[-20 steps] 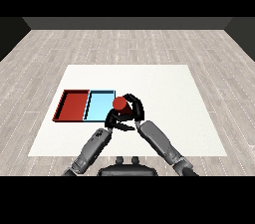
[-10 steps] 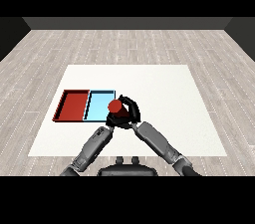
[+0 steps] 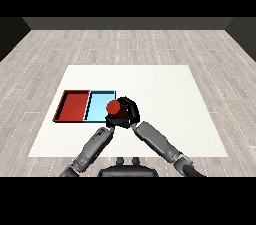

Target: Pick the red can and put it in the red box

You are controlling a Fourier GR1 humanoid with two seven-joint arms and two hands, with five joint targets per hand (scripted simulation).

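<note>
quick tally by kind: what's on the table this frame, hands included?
Red cylindrical can: 1, held in the right hand
Shallow rectangular trays: 2, a red tray and a light blue tray, side by side
Black robot hands: 2, the right one and the left hand, which sits just under the can
Total: 5

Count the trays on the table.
2. The red tray lies at the left; the light blue tray lies beside it on its right, with the right hand holding the red can at its right edge.

Red can, red tray, lt-blue tray
</note>
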